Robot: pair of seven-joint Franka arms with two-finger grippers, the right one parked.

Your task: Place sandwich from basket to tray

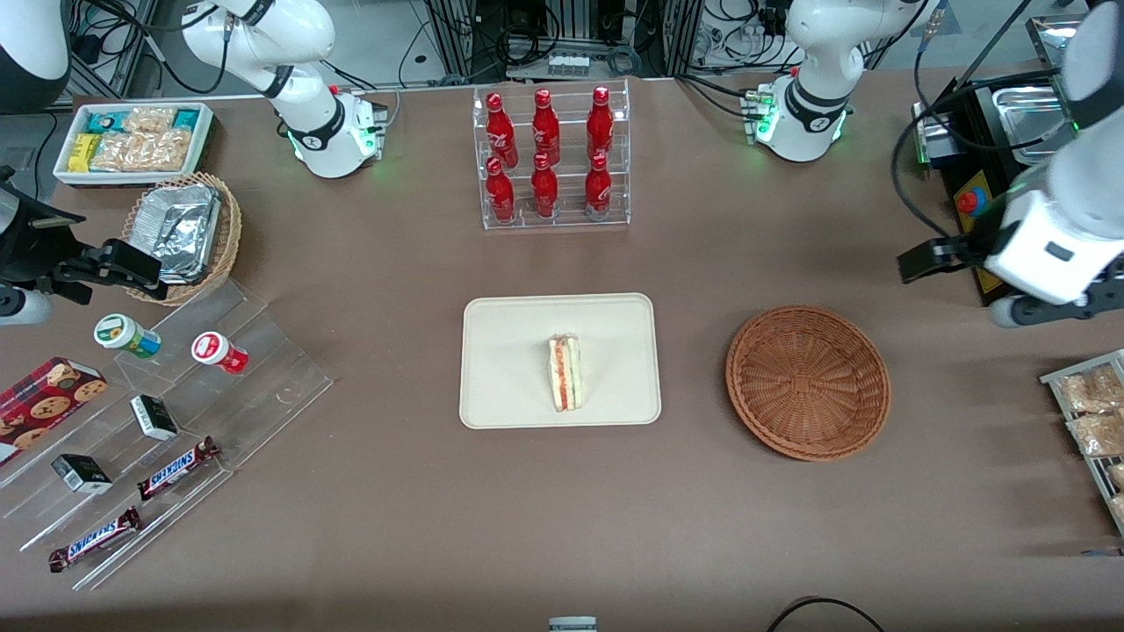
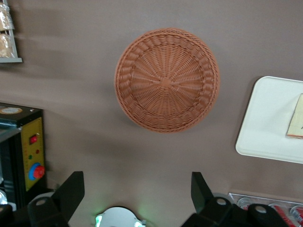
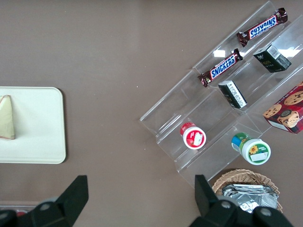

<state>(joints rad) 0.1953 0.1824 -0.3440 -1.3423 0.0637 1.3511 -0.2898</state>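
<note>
From my station I see the sandwich [image 1: 565, 372] lying on the tray [image 1: 509, 351], a little toward the basket's side of the tray's centre, its striped cut edge facing up and clear of the rim all round. The tray sits mid-table with bare brown table [image 1: 404, 527] on every side of it. The basket [image 1: 808, 382] stands at about three o'clock from the tray in the front view, apart from it with a strip of open cloth between their edges, and I see nothing inside it. My gripper [image 2: 137, 189] hangs raised off the table toward the working arm's end, at roughly one o'clock from the basket in the front view; its fingers [image 2: 71, 189] are spread wide and hold nothing, with table and a white arm base showing between them. In the wrist view the whole basket rim is visible and two rounded corners of the tray. The yellow control box [image 2: 31, 158] with its red button sits close by the gripper. The rack of red bottles [image 1: 551, 158] stands at twelve o'clock from the tray, well apart, farther from the front camera. A tray of snack packets [image 1: 1089, 412] lies at the table edge, at three o'clock from the basket with room between.
</note>
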